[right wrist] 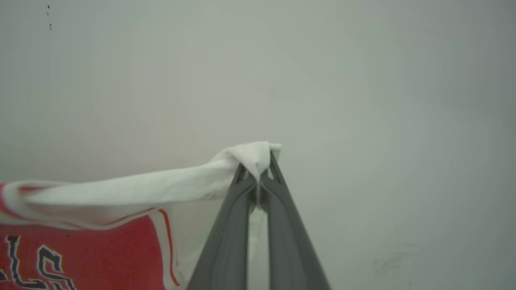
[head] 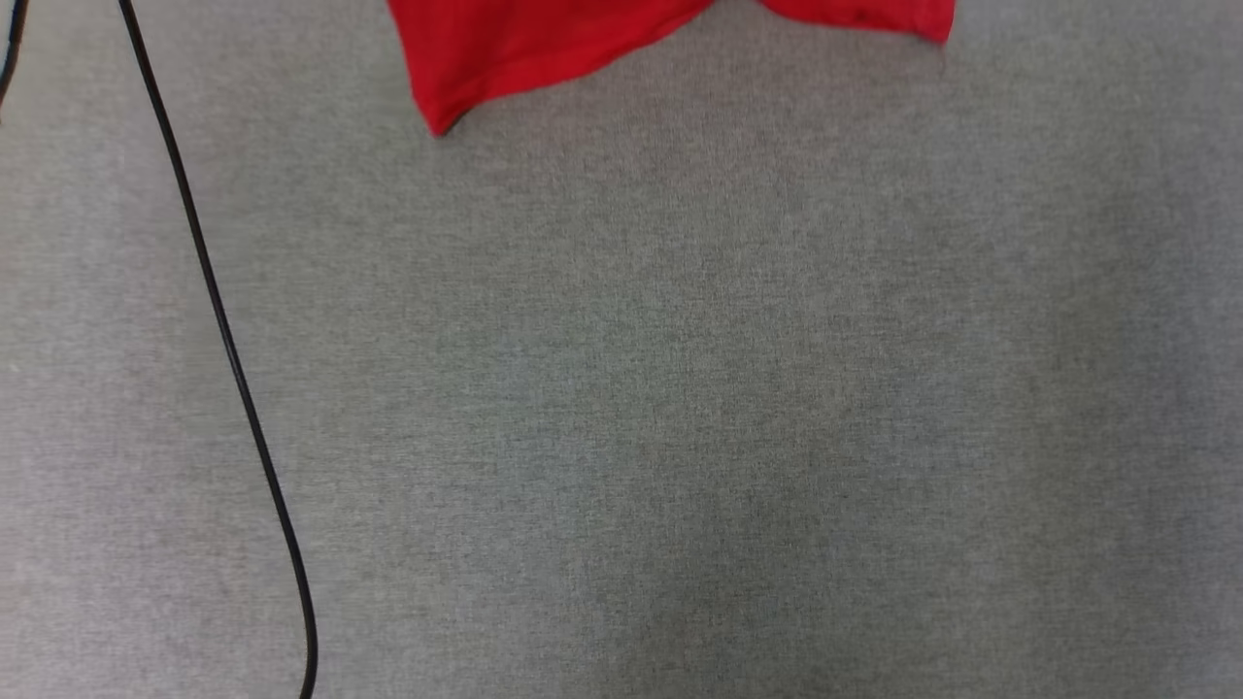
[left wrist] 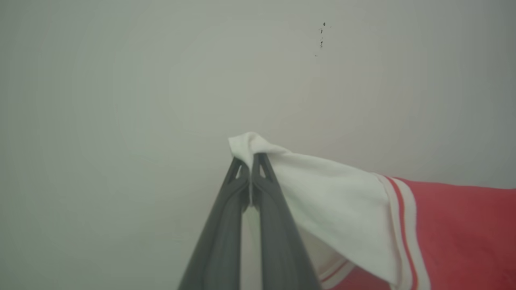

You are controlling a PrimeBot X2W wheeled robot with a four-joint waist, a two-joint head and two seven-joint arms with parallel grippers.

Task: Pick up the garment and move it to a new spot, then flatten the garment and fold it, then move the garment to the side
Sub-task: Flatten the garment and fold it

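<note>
**Red jersey, held up by both sleeves**

1. Left gripper (left wrist: pixel 250 159). Two dark fingers pressed together at the tips, pinching a fold of white sleeve cloth. The fold pokes out just past the tips.
2. Right gripper (right wrist: pixel 258 165). Dark fingers likewise closed tight on the other white sleeve, with a small bunch of cloth drawn over the tips.
3. Jersey (left wrist: pixel 455 225). Thin fabric with a red body, white sleeves and red-and-white stripe trim at the sleeve seams. In the left wrist view it slopes down and to the right from the pinch. In the right wrist view the sleeve stretches left from the pinch, and part of the black, white-edged lettering shows at the lower left. In the head view its red lower hem (head: pixel 505 49) hangs in at the top edge in two points. Whether the hem touches the surface cannot be told.
4. Black cord (head: pixel 223 330). It lies on the left of the grey surface (head: pixel 680 388), curving from the top edge to the bottom edge, well apart from the hem.
5. Wall (left wrist: pixel 121 80). Pale and plain behind both grippers, with a few dark specks (left wrist: pixel 321 38).
</note>
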